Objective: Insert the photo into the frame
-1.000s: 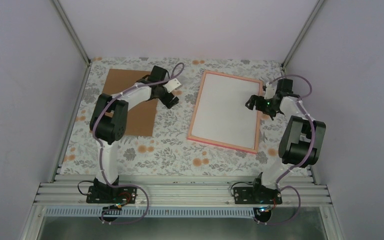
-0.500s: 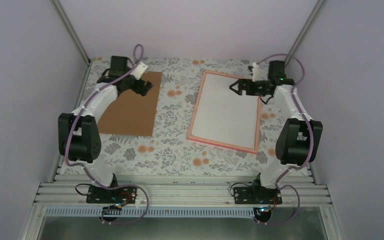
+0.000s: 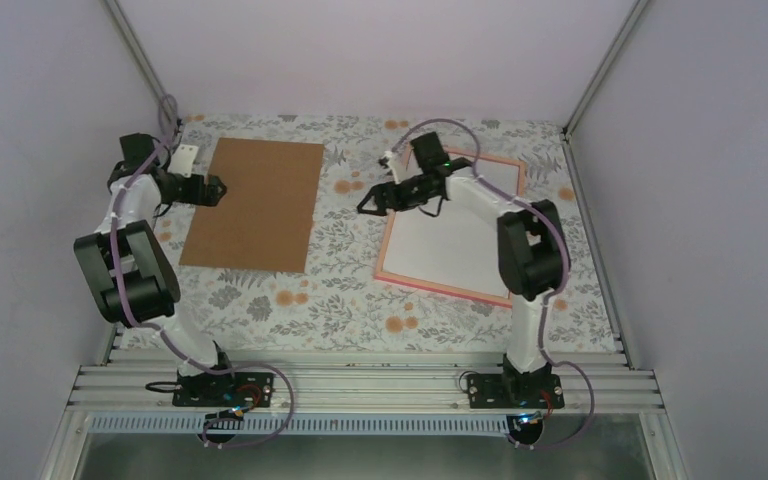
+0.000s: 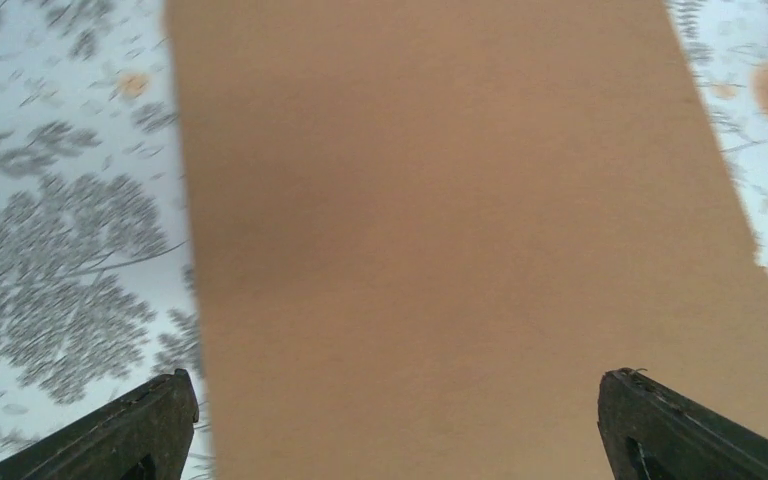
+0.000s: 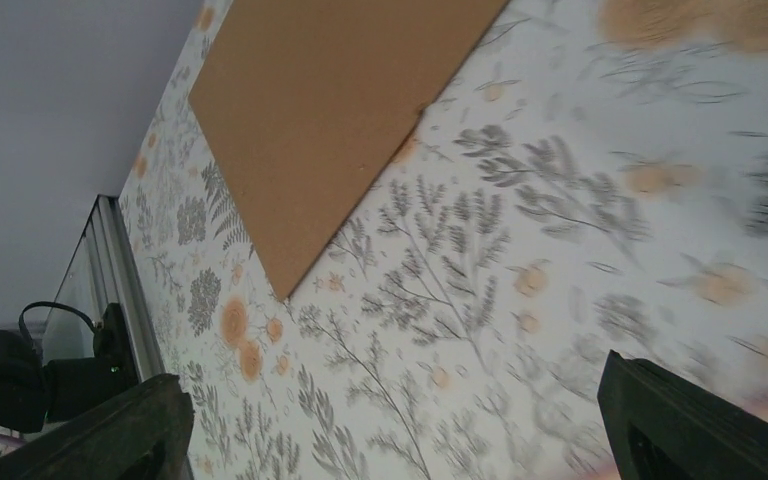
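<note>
Two arms reach over a floral worktop (image 3: pixel 340 290). The left gripper (image 3: pixel 216 189) sits at the left edge of the brown board (image 3: pixel 255 205), toward its far end, pointing across it. In its wrist view both fingers (image 4: pixel 155 420) stand at the bottom corners, spread wide, the right one over the board, the left one over floral worktop just beside it; whether they touch the board I cannot tell. The right gripper (image 3: pixel 368 203) is stretched leftward past the frame (image 3: pixel 442 290) and hangs over patterned worktop between board and frame, just beside the frame's left edge. Its fingers (image 5: pixel 680 420) are spread wide too, holding nothing. The frame lies flat on the right half of the worktop, well apart from the board, its pink border around a white sheet (image 3: pixel 450 245) that fills it. No printed side shows, so I cannot tell whether that sheet is the photo. The right arm crosses above the frame's far part
</note>
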{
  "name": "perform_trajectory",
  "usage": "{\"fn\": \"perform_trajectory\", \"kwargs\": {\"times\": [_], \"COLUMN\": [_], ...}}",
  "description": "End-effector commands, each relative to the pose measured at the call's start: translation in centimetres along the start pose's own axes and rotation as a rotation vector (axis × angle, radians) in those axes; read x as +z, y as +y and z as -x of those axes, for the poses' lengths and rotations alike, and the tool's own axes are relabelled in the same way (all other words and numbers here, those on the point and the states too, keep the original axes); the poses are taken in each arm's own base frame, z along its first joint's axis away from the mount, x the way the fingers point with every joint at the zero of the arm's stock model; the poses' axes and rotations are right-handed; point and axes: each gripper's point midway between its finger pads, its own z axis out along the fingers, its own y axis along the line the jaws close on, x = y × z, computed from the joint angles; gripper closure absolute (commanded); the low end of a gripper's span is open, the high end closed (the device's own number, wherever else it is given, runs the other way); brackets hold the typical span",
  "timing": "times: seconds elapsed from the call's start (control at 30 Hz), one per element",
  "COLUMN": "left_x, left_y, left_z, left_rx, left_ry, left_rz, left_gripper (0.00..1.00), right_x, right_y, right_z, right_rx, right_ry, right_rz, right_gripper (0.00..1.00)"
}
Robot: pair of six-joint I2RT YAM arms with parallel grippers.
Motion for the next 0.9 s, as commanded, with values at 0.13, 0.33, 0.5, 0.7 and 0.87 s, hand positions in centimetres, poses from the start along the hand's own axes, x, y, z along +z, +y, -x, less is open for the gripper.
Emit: {"fn": "perform_trajectory", "kwargs": {"times": [0.13, 0.33, 0.5, 0.7, 0.87], "left_x": [2.1, 4.9, 7.0, 9.0, 9.9], "left_y": [6.1, 7.1, 8.2, 7.0, 3.9], "left_z": [-1.5, -1.9, -3.1, -4.8, -6.5], "left_rx": [-0.138, -0.204, -0.211, -0.213, -0.171], "left_ry": [0.049, 0.068, 0.099, 0.143, 0.191], "left_rz": [-0.036, -0.093, -0.083, -0.147, -0.202], "left_gripper": [0.00, 0.02, 0.04, 0.07, 0.10], "right_x": [7.0, 10.0, 11.3, 12.8, 13.7], "right_y": [1.8, 0.1, -1.0, -3.0, -4.1], "right_z": [1.7, 2.8, 2.9, 1.3, 0.5], "right_rx": [0.057, 0.205, 0.302, 0.415, 0.450], "right_ry": [0.029, 0.024, 0.015, 0.032, 0.047], "right_rz": [0.074, 0.065, 0.034, -0.016, -0.032], "right_gripper": [0.00, 0.00, 0.00, 0.00, 0.00]}}
